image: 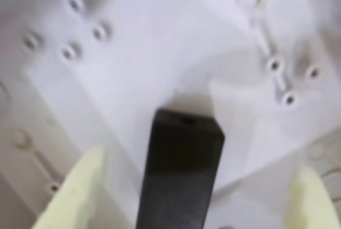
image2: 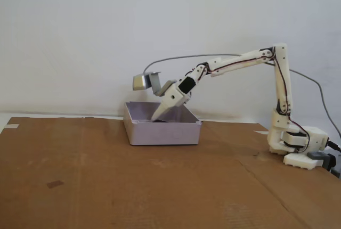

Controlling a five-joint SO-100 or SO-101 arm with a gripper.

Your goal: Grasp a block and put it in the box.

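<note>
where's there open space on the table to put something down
The brown cardboard is bare in front of the box and to its left in the fixed view, also between box and arm base. The box itself is crowded: the gripper reaches inside.

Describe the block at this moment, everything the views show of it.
The block is a small matte black rectangular piece, seen end-on in the wrist view and running off the bottom edge. It lies between the pale yellow fingers, with clear gaps on both sides, over the floor of the box. In the fixed view the box wall hides most of it.
</note>
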